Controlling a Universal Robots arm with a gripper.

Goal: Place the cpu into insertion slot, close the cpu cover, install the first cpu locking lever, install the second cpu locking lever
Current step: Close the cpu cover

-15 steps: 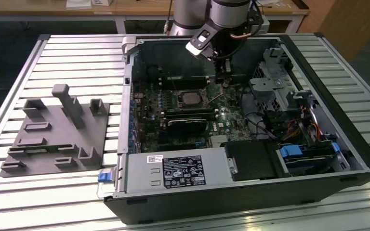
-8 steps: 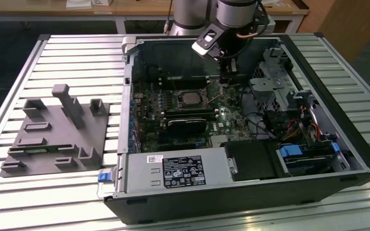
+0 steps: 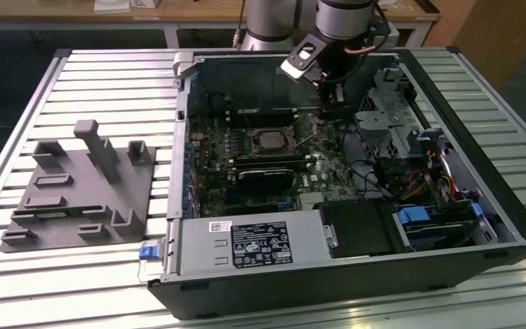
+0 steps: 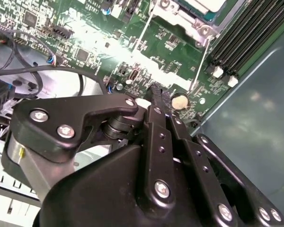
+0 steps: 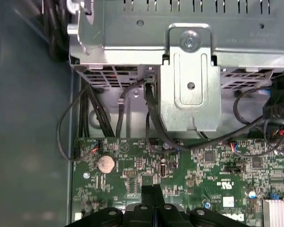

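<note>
In the exterior view, the open computer case [image 3: 355,291] lies on the slatted tabletop [image 3: 107,75], with a grey fixture [image 3: 80,192] beside it on the exterior view's left. The gripper [image 3: 330,96] reaches down into the case at the motherboard's far edge, apart from the insertion slot [image 3: 250,140]. The cpu [image 3: 268,139] already sits in that slot.

In the second wrist view, the fingers [image 4: 154,101] are clenched together with nothing between them, and their tip hangs close above the motherboard [image 4: 85,42], near a coin battery [image 4: 180,100]. The cpu [image 4: 206,4] lies in its socket with the silvery cpu cover [image 4: 191,23] framing it; the cover appears to be down, though I cannot be sure it is seated. A thin wire rod [image 4: 201,61], which I take for a locking lever, runs from the socket corner toward the fingers, beside the memory slots [image 4: 246,33].

In the first wrist view, the gripper [image 5: 151,189] points at the board edge below the metal drive cage [image 5: 189,85], where loose black cables [image 5: 151,118] hang down.

The risk is a blind push. Closed fingers this low could scrape small board parts or the battery, slip off the thin lever so it springs back, or snag a cable. An unseated cover could also bear unevenly on the cpu.
</note>
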